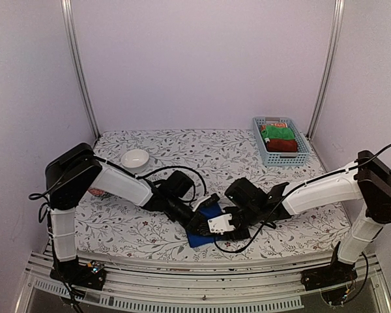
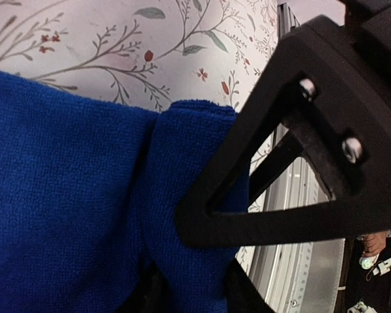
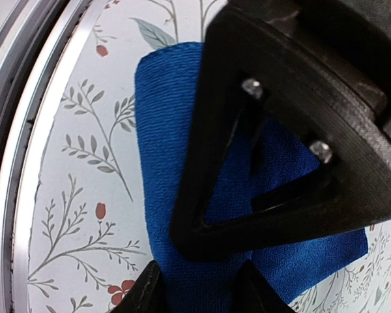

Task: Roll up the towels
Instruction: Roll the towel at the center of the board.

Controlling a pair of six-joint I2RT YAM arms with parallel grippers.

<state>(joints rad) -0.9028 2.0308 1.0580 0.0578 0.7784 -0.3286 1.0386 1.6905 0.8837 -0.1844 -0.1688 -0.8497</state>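
Blue towel pinched by left gripper, right gripper, arms low

Soft, even overhead light, shadows faint and diffuse. Top view low-res, slightly hazy. Wrist views crisp on blue towel weave, bottom edges going dark and blurred.
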